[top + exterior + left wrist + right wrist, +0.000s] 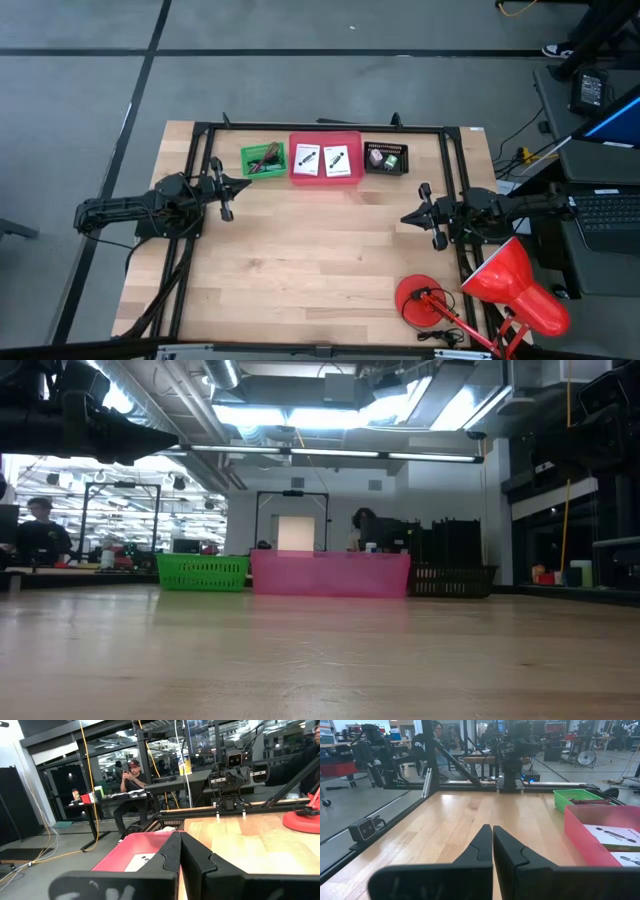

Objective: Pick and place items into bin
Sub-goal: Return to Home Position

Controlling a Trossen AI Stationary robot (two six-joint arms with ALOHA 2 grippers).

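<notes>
Jaws on both arms are pinched fully shut with nothing between them: the left gripper (180, 837) sits over the left edge of the table (300, 265), the right gripper (492, 830) over the right edge, both pointing inward but only the right one well apart from the bins. Sorting looks finished to me, with cords (266, 160) in the green bin (203, 572), two white cards (307, 159) in the red bin (330, 576) in the middle, and little green and pinkish pieces (384, 158) in the black bin (450, 580). Nothing loose shows on the wood. So the step is just parking the arms, basically done imo. To do it clean I'd hold the fingers closed, ease each arm level into its rest pose, and mind the red desk lamp (515, 285) near the right arm. Labels: each card has a black mark, too small to read, and no brand is legible anywhere
</notes>
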